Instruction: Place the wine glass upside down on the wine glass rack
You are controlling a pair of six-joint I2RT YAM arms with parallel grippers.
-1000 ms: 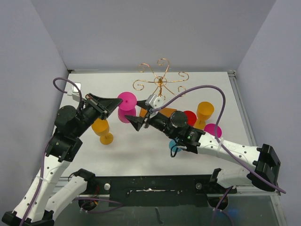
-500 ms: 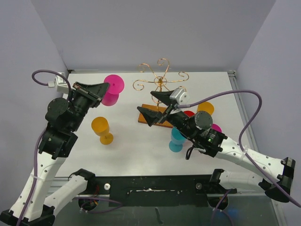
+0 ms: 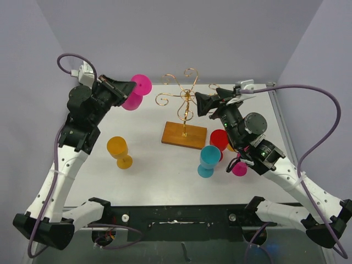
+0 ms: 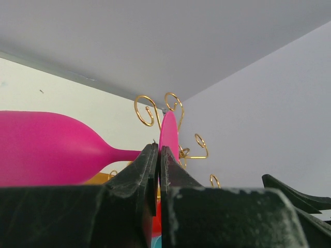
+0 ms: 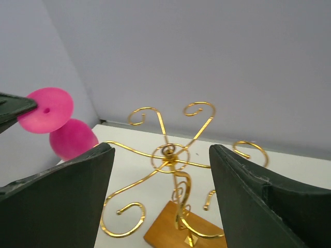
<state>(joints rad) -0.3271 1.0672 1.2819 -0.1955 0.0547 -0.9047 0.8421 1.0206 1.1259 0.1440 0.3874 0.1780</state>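
Note:
The pink wine glass (image 3: pixel 137 89) is held on its side, high at the back left, left of the rack. My left gripper (image 3: pixel 127 88) is shut on its stem. In the left wrist view the bowl (image 4: pixel 46 155) lies to the left and the foot (image 4: pixel 169 135) stands edge-on above the shut jaws of the left gripper (image 4: pixel 159 151). The gold wire wine glass rack (image 3: pixel 187 99) stands on its wooden base (image 3: pixel 184 135) with no glass on it. My right gripper (image 3: pixel 207 102) is open and empty beside the rack's right arms. Its wrist view looks at the rack hub (image 5: pixel 169 151) and the pink glass (image 5: pixel 45 109).
An orange glass (image 3: pixel 119 152) stands at the front left. A teal glass (image 3: pixel 208 160), a red glass (image 3: pixel 220 138) and a small pink glass (image 3: pixel 239 168) stand to the right of the base, partly under my right arm. Grey walls close the back and sides.
My left arm has lifted the pink glass and carried it back and up towards the rack. My right gripper has risen from over the base to the rack's right side.

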